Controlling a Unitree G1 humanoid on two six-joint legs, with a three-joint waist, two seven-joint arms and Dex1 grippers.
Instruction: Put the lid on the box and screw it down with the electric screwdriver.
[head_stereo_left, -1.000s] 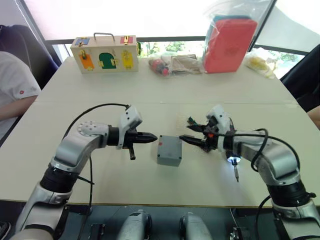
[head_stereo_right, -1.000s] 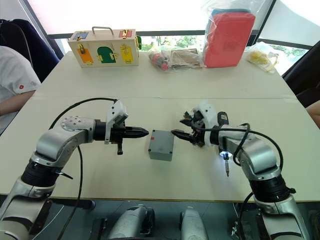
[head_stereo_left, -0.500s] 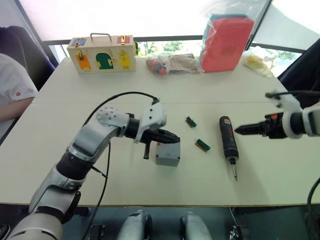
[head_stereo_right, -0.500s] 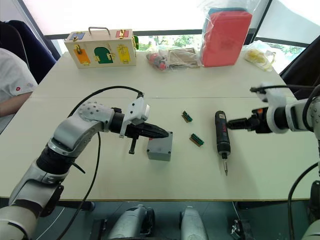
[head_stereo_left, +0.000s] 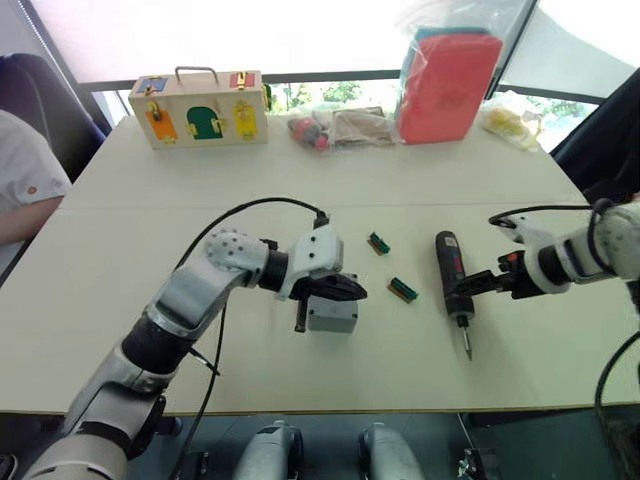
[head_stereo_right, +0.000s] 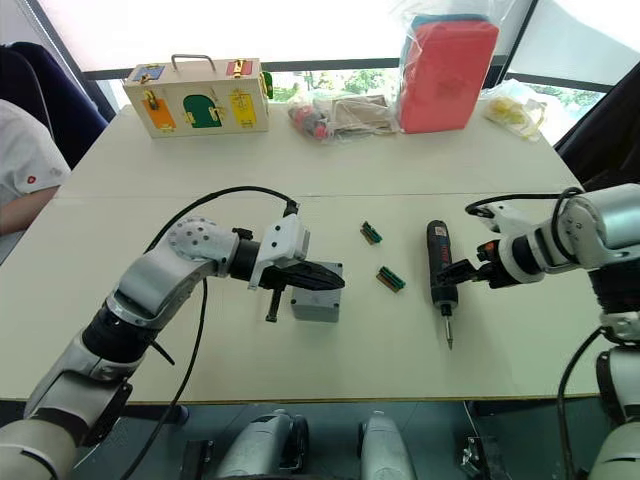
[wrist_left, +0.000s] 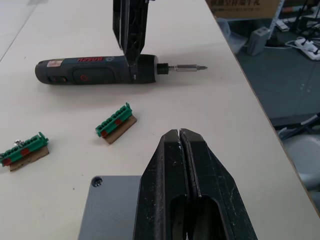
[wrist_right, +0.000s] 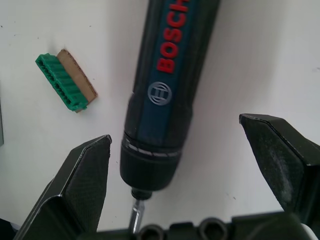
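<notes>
A: Left eye view, centre of frame. The left gripper (head_stereo_left: 352, 290) has its black fingers pressed together, lying over the top of the lid (head_stereo_left: 333, 316), a flat grey plastic square sitting on the box, which I can't make out separately. Matte cream table (head_stereo_left: 250, 180).

B: And at right of centre?

A: The electric screwdriver (head_stereo_left: 455, 282), a black cylinder with a thin metal bit, lies flat, bit pointing to the lower edge. The right gripper (head_stereo_left: 478, 285) is at its right flank, low on the barrel. Two green bit holders (head_stereo_left: 403, 290) lie between screwdriver and lid.

B: Right eye view?

A: Same layout. Upper left: a wooden latch box (head_stereo_right: 197, 96) with coloured doors and a wire handle. Upper right: a red case (head_stereo_right: 447, 70) in a clear bag. A person's white sleeve (head_stereo_right: 20, 165) is at the left edge.

B: Left wrist view?

A: Closed fingers rise over a smooth grey lid with a screw hole (wrist_left: 98, 182) in its corner. Ribbed green holders sit on brown backing. The other gripper's black fingers meet the screwdriver collar at top centre.

B: Right wrist view?

A: Jaws spread wide, textured pads (wrist_right: 87, 175) on either side of the screwdriver's ridged collar, not touching it. Red lettering on the barrel.
</notes>
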